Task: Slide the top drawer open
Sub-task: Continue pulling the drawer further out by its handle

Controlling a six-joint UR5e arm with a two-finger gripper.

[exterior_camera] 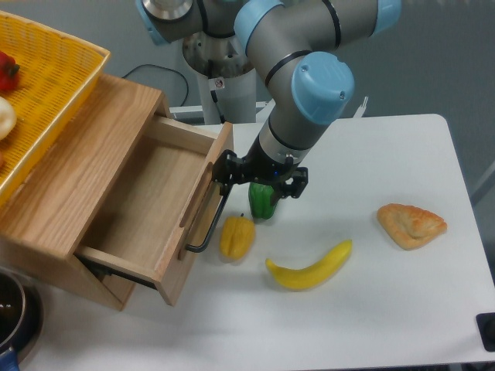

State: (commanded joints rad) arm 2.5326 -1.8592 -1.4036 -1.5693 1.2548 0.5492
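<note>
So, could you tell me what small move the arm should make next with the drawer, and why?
Probably a short further pull toward the table's open side, then stop. The gripper sits at the upper end of the black bar handle; the top drawer is already well out, its empty tray exposed. The yellow pepper lies just beyond the handle, but a long pull would pass above it.

The top drawer [143, 205] stands pulled well out of its oak cabinet [73, 182], its wooden tray bare. The gripper [224, 174] sits at the far end of the black bar handle [207, 226]; its jaws are open. Just right lie a yellow pepper [237, 237], green pepper [263, 201], banana [309, 267] and pastry [411, 224].
</note>
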